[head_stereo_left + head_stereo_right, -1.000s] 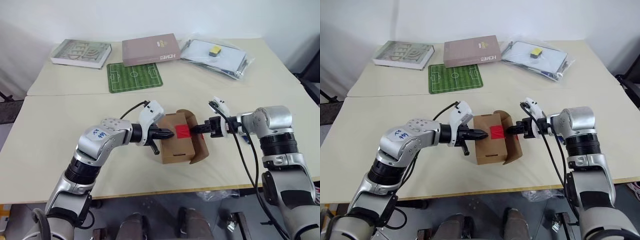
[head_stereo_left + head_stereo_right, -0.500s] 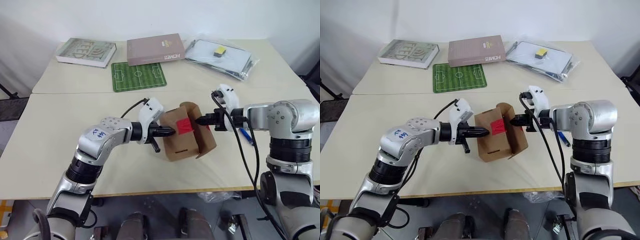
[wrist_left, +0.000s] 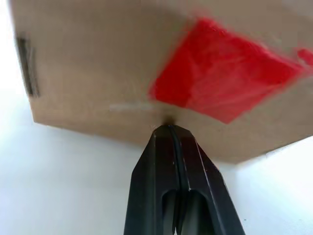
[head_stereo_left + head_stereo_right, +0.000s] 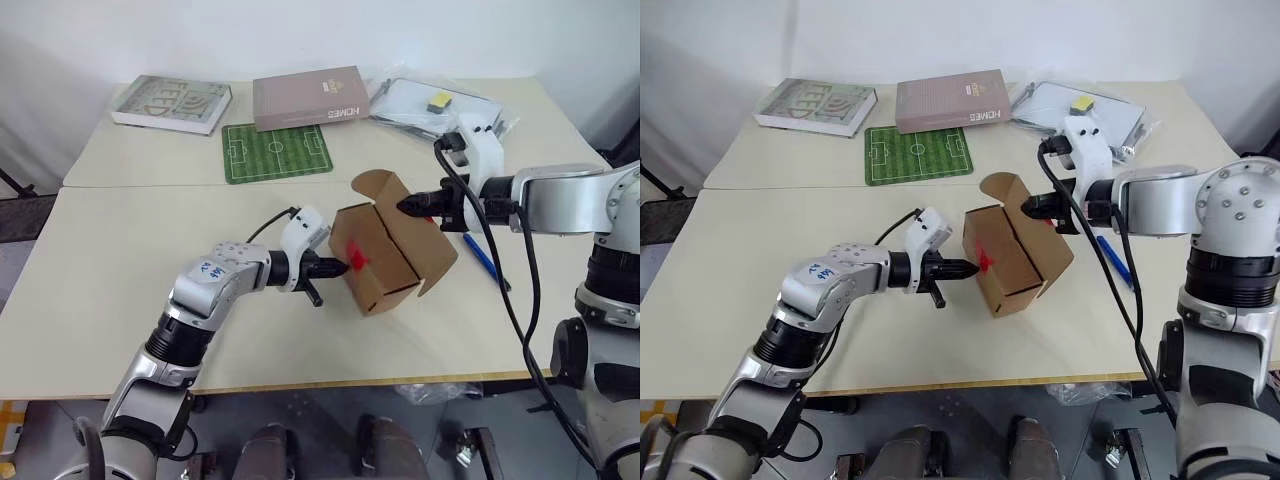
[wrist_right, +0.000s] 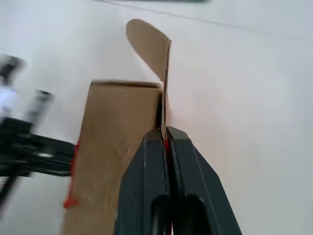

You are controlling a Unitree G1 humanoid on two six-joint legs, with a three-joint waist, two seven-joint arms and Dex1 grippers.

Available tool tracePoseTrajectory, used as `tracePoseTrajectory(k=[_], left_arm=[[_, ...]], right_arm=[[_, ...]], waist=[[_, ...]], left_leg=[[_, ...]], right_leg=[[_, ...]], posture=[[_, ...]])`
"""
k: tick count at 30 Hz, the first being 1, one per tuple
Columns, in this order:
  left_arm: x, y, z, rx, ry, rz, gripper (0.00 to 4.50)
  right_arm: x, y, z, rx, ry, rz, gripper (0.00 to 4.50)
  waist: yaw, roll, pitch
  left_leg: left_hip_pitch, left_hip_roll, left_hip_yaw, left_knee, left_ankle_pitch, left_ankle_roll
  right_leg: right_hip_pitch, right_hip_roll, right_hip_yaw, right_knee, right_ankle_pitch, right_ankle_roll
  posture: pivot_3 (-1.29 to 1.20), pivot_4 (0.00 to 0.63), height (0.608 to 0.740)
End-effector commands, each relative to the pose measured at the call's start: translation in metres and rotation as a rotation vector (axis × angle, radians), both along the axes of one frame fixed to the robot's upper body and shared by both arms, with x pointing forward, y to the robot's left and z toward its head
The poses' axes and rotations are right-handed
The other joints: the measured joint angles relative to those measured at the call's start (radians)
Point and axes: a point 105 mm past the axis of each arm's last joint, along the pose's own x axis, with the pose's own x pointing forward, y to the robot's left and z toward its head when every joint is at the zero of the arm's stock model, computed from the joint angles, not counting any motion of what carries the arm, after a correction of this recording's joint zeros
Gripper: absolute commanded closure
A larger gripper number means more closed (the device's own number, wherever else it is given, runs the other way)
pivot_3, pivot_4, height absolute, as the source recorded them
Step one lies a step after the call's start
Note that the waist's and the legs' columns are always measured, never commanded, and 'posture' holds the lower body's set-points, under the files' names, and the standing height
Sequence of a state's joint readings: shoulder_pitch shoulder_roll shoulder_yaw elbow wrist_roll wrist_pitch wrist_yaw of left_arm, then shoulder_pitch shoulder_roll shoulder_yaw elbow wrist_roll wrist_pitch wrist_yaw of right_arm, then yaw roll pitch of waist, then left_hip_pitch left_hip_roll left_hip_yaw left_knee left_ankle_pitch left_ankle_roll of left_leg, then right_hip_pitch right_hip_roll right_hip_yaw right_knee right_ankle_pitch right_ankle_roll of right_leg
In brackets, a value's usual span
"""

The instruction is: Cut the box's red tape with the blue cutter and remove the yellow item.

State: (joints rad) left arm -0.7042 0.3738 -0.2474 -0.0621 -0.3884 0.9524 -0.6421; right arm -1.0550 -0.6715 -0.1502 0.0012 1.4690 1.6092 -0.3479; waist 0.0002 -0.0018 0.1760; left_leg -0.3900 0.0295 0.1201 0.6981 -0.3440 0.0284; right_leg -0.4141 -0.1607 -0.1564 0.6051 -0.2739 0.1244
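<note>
Above the table [image 4: 120, 260], tilted box [image 4: 395, 255], contents hidden.

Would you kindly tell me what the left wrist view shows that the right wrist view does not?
The left wrist view gives the red tape face-on, a creased patch on the box, with the left gripper, jaws shut, tip against the cardboard just beside it. The right wrist view gives the right gripper, jaws shut on the box's open flap, whose rounded end stands beyond them. Both show the brown box over the pale table.
</note>
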Motion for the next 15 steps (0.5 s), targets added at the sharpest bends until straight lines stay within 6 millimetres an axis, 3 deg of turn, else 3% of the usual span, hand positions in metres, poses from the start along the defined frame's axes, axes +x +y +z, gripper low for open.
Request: tracePoseTrajectory(k=[1,5,11,15], left_arm=[[0.004,0.004,0.012,-0.027,-0.052,0.018,4.5],[0.003,0.013,0.023,-0.087,-0.048,0.017,4.5],[-0.032,0.022,0.075,-0.35,0.035,-0.175,4.5],[-0.03,0.005,0.077,-0.311,0.003,-0.175,4.5]], right_arm=[[-0.007,-0.001,0.01,0.002,-0.02,-0.005,4.45],[-0.014,-0.009,-0.004,0.017,0.041,-0.059,4.45],[-0.014,-0.01,-0.021,0.019,0.096,-0.114,4.45],[-0.012,-0.005,-0.022,0.034,0.099,-0.11,4.45]], waist=[[0.0,0.0,0.0],[0.001,-0.001,0.0],[-0.005,-0.001,0.001],[0.001,-0.001,0.001]], left_leg=[[0.0,0.0,0.0,0.0,0.0,0.0],[-0.001,0.001,0.0,-0.001,0.0,0.0],[-0.001,0.002,-0.001,-0.001,0.0,0.0],[-0.001,0.003,-0.001,-0.001,0.0,0.0]], right_leg=[[0.0,0.0,0.0,0.0,0.0,0.0],[0.0,0.0,-0.001,-0.001,0.0,0.0],[-0.001,0.0,-0.001,-0.003,0.0,0.0],[0.0,0.0,0.0,-0.003,0.0,0.0]], posture=[[0.0,0.15,0.74],[0.0,0.15,0.74],[0.0,0.15,0.74],[0.0,0.15,0.74]])
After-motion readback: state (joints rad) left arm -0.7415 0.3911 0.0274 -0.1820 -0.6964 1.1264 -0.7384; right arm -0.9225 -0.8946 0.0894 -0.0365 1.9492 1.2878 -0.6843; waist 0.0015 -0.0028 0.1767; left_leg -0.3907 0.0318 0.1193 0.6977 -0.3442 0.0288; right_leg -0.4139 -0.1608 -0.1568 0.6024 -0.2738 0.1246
